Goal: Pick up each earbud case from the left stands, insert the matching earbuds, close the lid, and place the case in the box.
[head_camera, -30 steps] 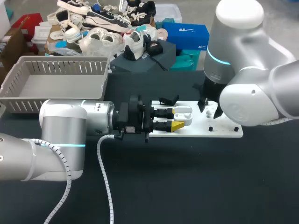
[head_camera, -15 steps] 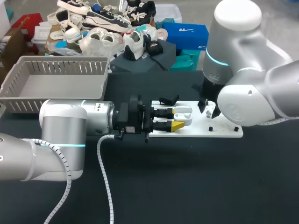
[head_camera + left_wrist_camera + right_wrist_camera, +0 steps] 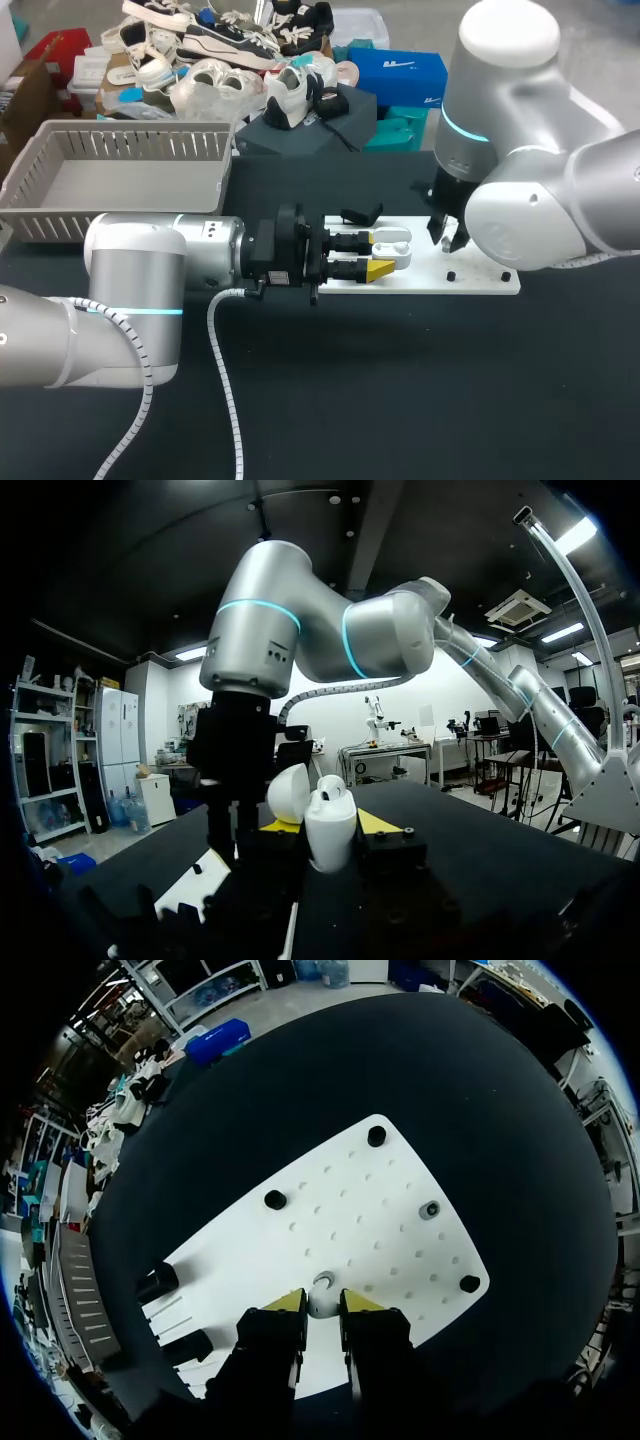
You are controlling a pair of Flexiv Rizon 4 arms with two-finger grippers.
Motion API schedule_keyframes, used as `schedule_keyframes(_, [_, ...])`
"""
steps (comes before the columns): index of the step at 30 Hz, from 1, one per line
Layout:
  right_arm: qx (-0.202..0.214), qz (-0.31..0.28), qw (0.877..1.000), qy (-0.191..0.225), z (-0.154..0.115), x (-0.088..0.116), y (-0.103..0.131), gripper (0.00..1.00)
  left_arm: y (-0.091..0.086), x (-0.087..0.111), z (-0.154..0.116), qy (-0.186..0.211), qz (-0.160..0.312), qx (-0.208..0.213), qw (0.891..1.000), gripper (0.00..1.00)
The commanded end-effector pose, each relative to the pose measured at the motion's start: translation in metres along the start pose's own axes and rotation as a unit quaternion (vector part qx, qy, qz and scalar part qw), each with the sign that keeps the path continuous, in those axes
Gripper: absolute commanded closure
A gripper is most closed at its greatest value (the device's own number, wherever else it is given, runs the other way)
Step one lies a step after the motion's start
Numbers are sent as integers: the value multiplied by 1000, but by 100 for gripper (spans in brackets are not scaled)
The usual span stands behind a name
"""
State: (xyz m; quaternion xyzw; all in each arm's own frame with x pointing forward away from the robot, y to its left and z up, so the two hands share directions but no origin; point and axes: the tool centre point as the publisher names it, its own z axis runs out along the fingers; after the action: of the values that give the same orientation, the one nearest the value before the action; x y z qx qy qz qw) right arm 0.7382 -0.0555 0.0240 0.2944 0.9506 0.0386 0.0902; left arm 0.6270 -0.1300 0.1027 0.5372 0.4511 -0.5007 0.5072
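**Open case gripped by the left arm, right arm low over the board**

The left gripper (image 3: 383, 254) reaches in level with the black worktop (image 3: 400, 400) and is closed on a glossy white earbud case (image 3: 330, 832); the case sits between its two yellow tips, one tip against each side; the case's rounded lid (image 3: 288, 792) is swung open and leans back to one side of the body; in the head view the case is held over the left end of a flat white perforated board (image 3: 470, 281) that lies on the worktop.

The right gripper (image 3: 323, 1305) points straight down at the same board, close above it, to the right of the held case; just ahead of it a small white rounded piece (image 3: 321, 1287) with a ring-shaped mark rests on the board; I cannot tell whether this gripper is gripping the piece or merely stands over it; short round black pegs (image 3: 275, 1200) stand apart from one another across the board; in the left wrist view the right arm's silver body rises behind the open case, with its gripper beside the case.

A grey plastic box with slatted walls (image 3: 140, 146) stands at the far left of the worktop, well apart from the board and from both grippers; no case shows inside it.
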Motion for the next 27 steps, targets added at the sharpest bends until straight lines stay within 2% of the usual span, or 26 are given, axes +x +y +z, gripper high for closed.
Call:
schedule_keyframes(1, [3,0,1000,3,2,-3,2,91,0,1,0,-1,1,0,1000,100])
schedule_keyframes(2, [4,-1,1000,3,2,-3,2,98,0,1,0,-1,1,0,1000,100])
schedule_keyframes(3, [4,-1,1000,2,2,-3,3,100,0,1,0,-1,1,0,1000,100])
schedule_keyframes(13, [-11,-1,1000,0,-13,1,5,100,0,1,0,-1,1,0,1000,100])
schedule_keyframes(20, [-11,-10,1000,-15,-47,13,0,100,0,1,0,-1,1,0,1000,100])
schedule_keyframes(27, [-17,-17,998,-57,-93,23,-17,100,0,1,0,-1,1,0,1000,100])
